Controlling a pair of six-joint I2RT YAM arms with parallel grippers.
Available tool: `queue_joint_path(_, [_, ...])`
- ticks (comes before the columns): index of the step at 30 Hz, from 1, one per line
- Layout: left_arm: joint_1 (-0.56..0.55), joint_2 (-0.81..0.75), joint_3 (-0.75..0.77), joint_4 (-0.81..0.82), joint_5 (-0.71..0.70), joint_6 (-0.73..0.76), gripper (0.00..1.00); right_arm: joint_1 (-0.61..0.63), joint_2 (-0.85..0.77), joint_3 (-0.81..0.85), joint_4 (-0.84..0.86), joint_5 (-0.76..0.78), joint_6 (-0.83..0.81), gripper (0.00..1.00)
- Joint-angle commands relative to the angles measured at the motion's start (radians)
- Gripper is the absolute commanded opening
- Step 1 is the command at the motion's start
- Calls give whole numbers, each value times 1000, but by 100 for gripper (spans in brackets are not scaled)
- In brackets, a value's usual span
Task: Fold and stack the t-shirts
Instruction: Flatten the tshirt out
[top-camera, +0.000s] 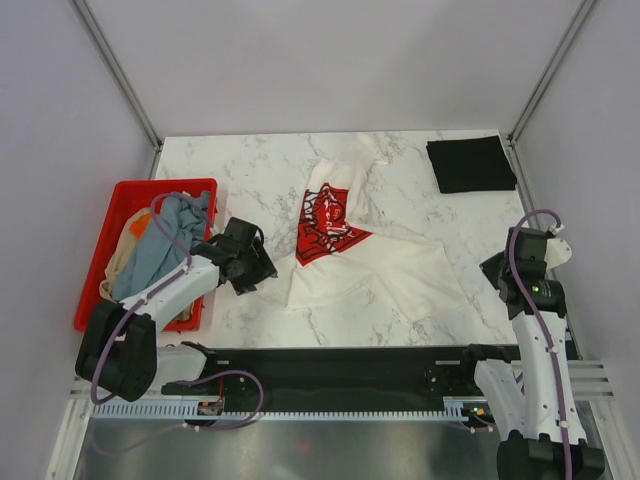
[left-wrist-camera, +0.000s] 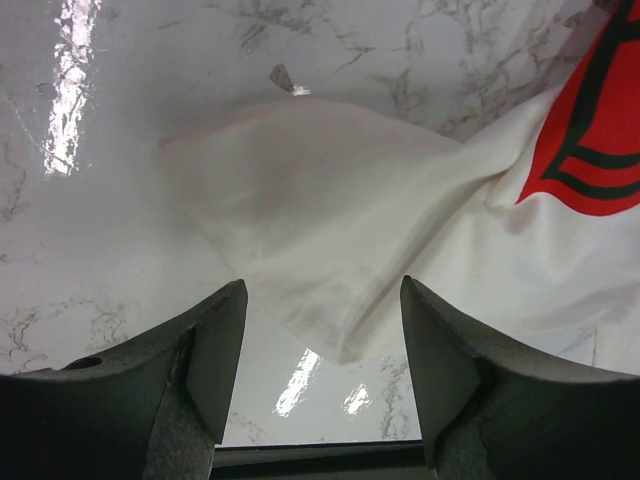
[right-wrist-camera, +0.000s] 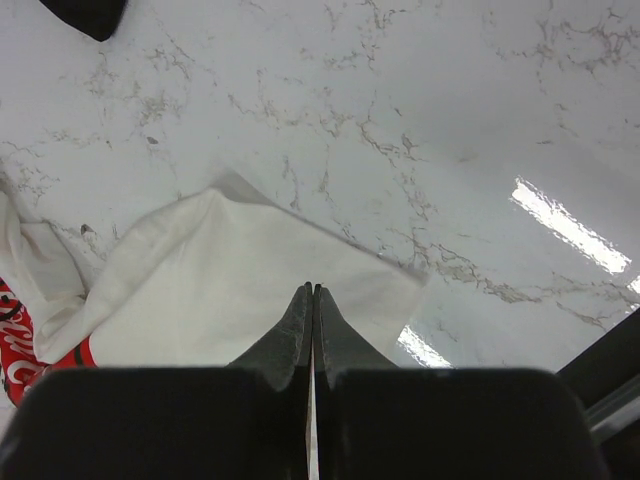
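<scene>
Shirt in play: the cream-white t-shirt (top-camera: 400, 270), spread crumpled and unfolded on the middle of the marble table (top-camera: 250, 170), with its red chest print (top-camera: 325, 228) on the left half. The long axis is judged to run diagonally, from far centre toward the near right.

The left gripper (left-wrist-camera: 322, 300) is seen just beside the shirt's near-left corner. Its jaws are parted, and in the wrist view a loose cloth flap lies straight ahead, its edge reaching in between the fingers. Nothing is gripped. Height above the cloth cannot be told.

The right gripper (right-wrist-camera: 313, 295) is pressed fully closed. From above it is seen off the near-right corner, near the cloth but apart from it, and no cloth is seen pinched.

The left arm is the nearer one. The next grab is judged to depend on that flap being lined up inside the left jaws. The right jaws would have to be reopened and brought leftward to the cloth.

A folded black t-shirt (top-camera: 470, 163) is parked at the far right corner. The grey-blue t-shirt (top-camera: 165, 245) is heaped with others in the red crate (top-camera: 110, 215) at left.
</scene>
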Motion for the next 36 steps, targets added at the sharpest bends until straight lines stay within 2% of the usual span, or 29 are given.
queue_joint_path(1, [4,10,5,11,-77,-68,70,-2,-25,51,-61,20,-14,0])
queue_joint_path(5, [7,-11,-6,4,-152,-77,61,-2,-38,80,-70,41,-32,0])
queue_joint_path(7, [10,-22,-20,1,-211,-85,59,-2,-38,44,-55,20,-35,0])
queue_joint_path(11, [23,-2,-37,-4,-268,-104,58,-2,-7,-35,-8,-113,-25,0])
queue_joint_path(17, [44,7,-40,5,-347,-131,56,-1,-25,-52,35,-152,-14,0])
queue_joint_path(28, [44,102,-50,79,-262,-121,56,-2,-12,-72,43,-163,-17,0])
queue_joint_path(30, [44,115,-63,102,-260,-120,49,-2,-9,-73,45,-160,-17,0])
queue_joint_path(31, [44,128,-66,107,-260,-120,33,-2,-6,-75,43,-160,-17,0])
queue_joint_path(33, [44,144,-70,120,-249,-121,19,-2,4,-81,46,-155,-17,0])
queue_joint_path(34, [43,153,-70,125,-245,-118,2,-2,8,-89,46,-157,-17,0])
queue_joint_path(36, [44,165,-64,123,-226,-109,2,-2,31,-95,43,-172,-20,1])
